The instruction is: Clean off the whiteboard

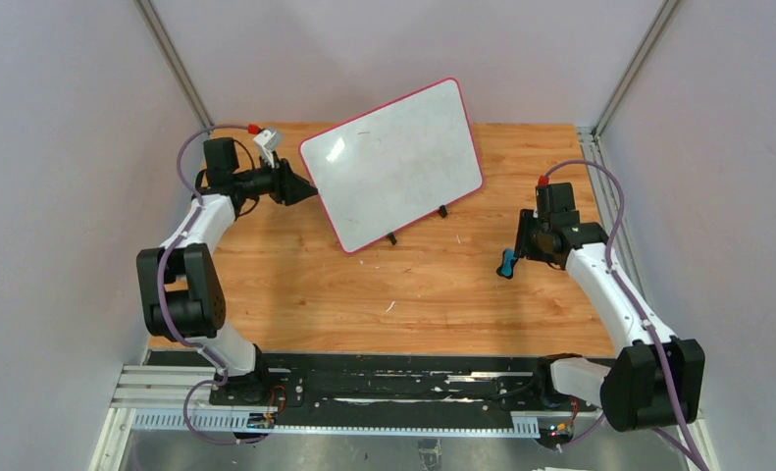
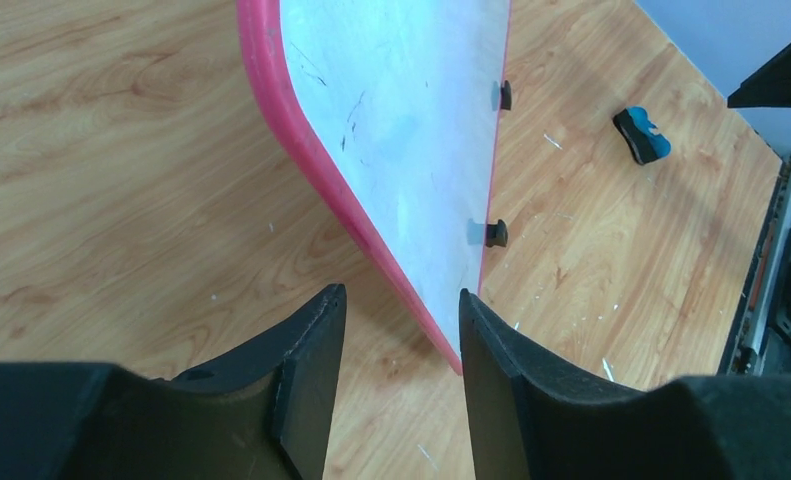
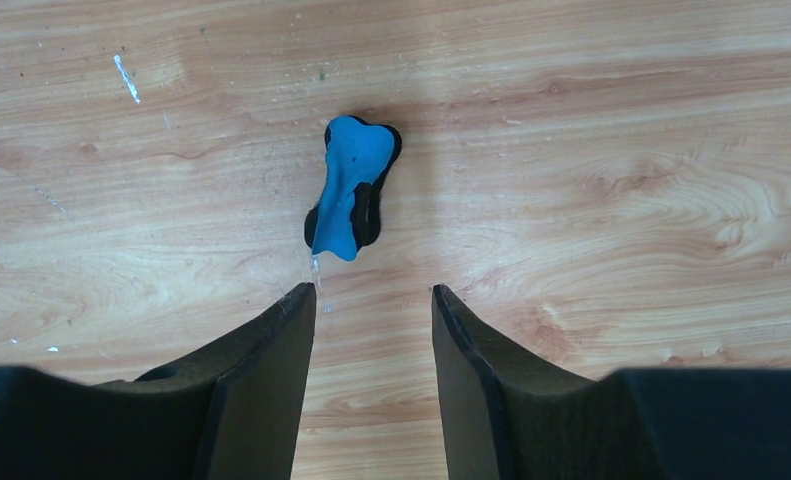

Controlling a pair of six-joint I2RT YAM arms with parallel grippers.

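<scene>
Whiteboard (image 1: 391,165) stood at the middle-rear of the wooden table (image 1: 433,294), propped at a tilt on its two black feet (image 1: 392,238), skewed so its left end sat nearer the arms. Red-pink frame intact. Writing surface looked mostly white; only a few faint dark streaks (image 2: 351,120) showed in the left wrist view.

Left gripper (image 2: 399,293) was at the board's near left corner, fingers parted by a moderate gap. The corner of the frame sat right at the mouth of that gap, closer to the right-hand finger. Contact could not be confirmed from this angle; nothing was clamped.

Right gripper (image 3: 372,287) hung over the right side of the table, well apart from the board, fingers likewise parted and empty. A small blue-and-black eraser (image 3: 351,190) lay on the wood just beyond its fingertips, clear of both.
</scene>
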